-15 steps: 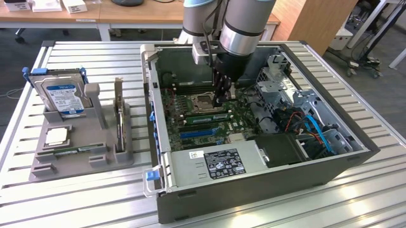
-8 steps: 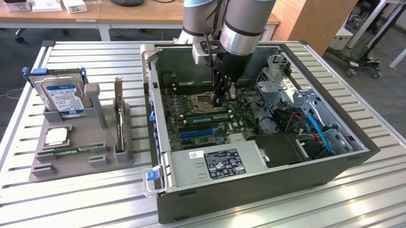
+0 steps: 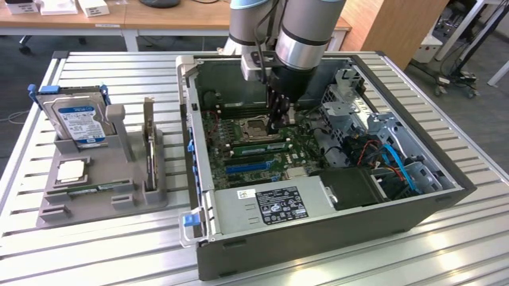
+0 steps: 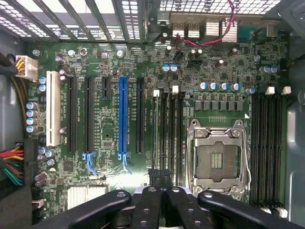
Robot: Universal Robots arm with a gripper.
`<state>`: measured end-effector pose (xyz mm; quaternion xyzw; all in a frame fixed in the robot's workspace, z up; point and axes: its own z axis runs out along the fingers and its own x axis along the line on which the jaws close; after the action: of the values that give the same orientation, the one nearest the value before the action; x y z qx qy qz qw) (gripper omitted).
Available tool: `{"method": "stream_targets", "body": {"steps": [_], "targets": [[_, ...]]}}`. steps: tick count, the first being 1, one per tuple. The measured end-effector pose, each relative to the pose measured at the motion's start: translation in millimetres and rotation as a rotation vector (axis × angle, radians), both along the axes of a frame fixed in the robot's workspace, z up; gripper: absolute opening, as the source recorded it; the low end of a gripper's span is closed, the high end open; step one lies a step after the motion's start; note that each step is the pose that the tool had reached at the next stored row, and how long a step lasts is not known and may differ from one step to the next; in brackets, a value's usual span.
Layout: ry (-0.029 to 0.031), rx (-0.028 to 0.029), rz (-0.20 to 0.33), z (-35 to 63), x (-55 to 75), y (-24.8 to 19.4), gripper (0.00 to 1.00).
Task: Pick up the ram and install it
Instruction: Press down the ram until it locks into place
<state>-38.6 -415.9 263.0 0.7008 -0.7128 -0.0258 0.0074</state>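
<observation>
Hovering inside the computer case (image 3: 445,196) — gripper (image 3: 278,122) over the motherboard (image 4: 109,129).
Fingers pressed together, gripping nothing visible — ram (image 3: 258,146) seated beside the CPU socket (image 4: 217,160).

Green motherboard (image 4: 109,129), one blue slot (image 4: 123,117) among black slots. Silver CPU socket frame (image 4: 217,160). Black gripper (image 4: 164,200). Green ram (image 3: 261,146) with black chips. Dark grey case (image 3: 318,238). Blue-white labelled hard drive (image 3: 80,122) in grey holder (image 3: 104,202) on ribbed silver table (image 3: 32,250).

The arm (image 3: 306,27) is built of silver-grey cylindrical segments, finished with a black band at the wrist. A black gripper (image 3: 280,116) is mounted below it. In the wrist view, matte black linkage bars (image 4: 119,205) fitted with round silver pivot screws are seen.
</observation>
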Motion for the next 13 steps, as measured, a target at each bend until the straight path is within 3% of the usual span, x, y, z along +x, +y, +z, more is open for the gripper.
{"method": "stream_targets", "body": {"steps": [4, 13], "targets": [[0.0000, -0.0001, -0.044, 0.0, -0.2, 0.0, 0.10], [0.0000, -0.0001, -0.199, 0.0, -0.2, 0.0, 0.10]]}}
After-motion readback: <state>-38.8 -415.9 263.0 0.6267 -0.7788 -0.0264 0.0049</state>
